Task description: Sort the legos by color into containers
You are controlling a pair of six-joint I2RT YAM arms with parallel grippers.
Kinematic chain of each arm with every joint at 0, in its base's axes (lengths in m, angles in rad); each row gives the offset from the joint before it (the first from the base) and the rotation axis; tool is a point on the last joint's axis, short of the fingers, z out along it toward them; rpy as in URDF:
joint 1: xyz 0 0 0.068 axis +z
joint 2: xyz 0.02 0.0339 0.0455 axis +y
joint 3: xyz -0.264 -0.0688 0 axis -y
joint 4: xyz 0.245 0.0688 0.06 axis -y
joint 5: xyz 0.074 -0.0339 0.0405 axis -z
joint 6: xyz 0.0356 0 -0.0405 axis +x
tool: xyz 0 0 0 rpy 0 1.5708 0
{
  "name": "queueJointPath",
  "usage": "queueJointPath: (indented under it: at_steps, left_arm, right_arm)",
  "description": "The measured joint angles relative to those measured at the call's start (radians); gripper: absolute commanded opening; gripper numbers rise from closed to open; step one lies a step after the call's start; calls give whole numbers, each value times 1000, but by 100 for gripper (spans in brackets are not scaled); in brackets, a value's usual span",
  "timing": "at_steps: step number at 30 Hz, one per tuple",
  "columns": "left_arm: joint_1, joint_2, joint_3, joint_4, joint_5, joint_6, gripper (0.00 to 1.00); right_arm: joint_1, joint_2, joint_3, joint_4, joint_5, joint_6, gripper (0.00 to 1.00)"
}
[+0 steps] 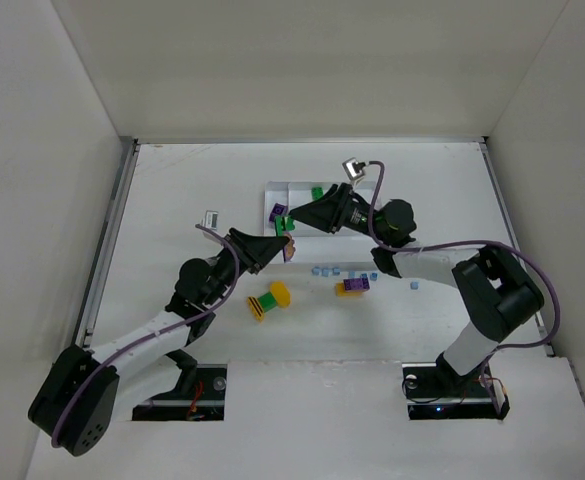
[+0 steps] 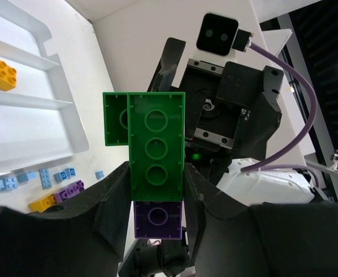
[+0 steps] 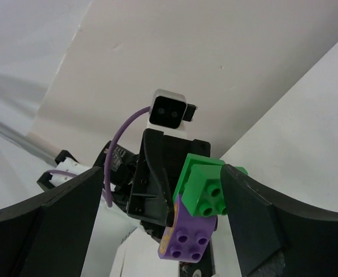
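My left gripper (image 2: 156, 173) is shut on a stack of legos: a long green brick (image 2: 156, 147) and a smaller green one on top of a purple brick (image 2: 157, 219). In the top view this stack (image 1: 290, 244) hangs over the left part of the white tray of containers (image 1: 282, 186), held by the left gripper (image 1: 275, 248). My right gripper (image 1: 298, 218) faces it, open. In the right wrist view the green bricks (image 3: 206, 187) and purple brick (image 3: 189, 236) sit between the wide-apart jaws of the right gripper (image 3: 163, 173), close to the right finger (image 3: 261, 219).
A yellow brick (image 2: 0, 74) lies in one tray section (image 2: 59, 98); a purple brick (image 1: 278, 210) and a green one (image 1: 317, 191) lie in others. On the table are a yellow-green stack (image 1: 268, 301), a purple-yellow stack (image 1: 353, 286) and several light-blue pieces (image 1: 322, 270).
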Motion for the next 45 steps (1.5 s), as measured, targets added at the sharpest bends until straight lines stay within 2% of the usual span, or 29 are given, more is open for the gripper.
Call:
queueJointPath:
  at_steps: [10, 17, 22, 26, 28, 38, 45]
  left_arm:
    - [-31, -44, 0, 8, -2, -1, 25]
    - [-52, -43, 0, 18, -5, 0, 25]
    - [-68, -41, 2, 19, -8, 0, 25]
    - [-71, -41, 2, 25, -11, 0, 25]
    - [-70, -42, 2, 25, -11, 0, 25]
    - [-66, -45, 3, -10, -8, 3, 25]
    - [-22, -35, 13, 2, -20, 4, 25]
  right_arm:
    - [-1, 15, -1, -1, -10, -3, 89]
    - [28, 25, -1, 0, -10, -3, 77]
    - [41, 27, -1, 2, -12, 1, 61]
    - [43, 27, -5, 7, -10, 8, 56]
    - [43, 27, -6, 7, -6, 10, 48]
    - [42, 27, -67, 35, 36, 58, 46]
    - [5, 53, -100, 34, 35, 106, 46]
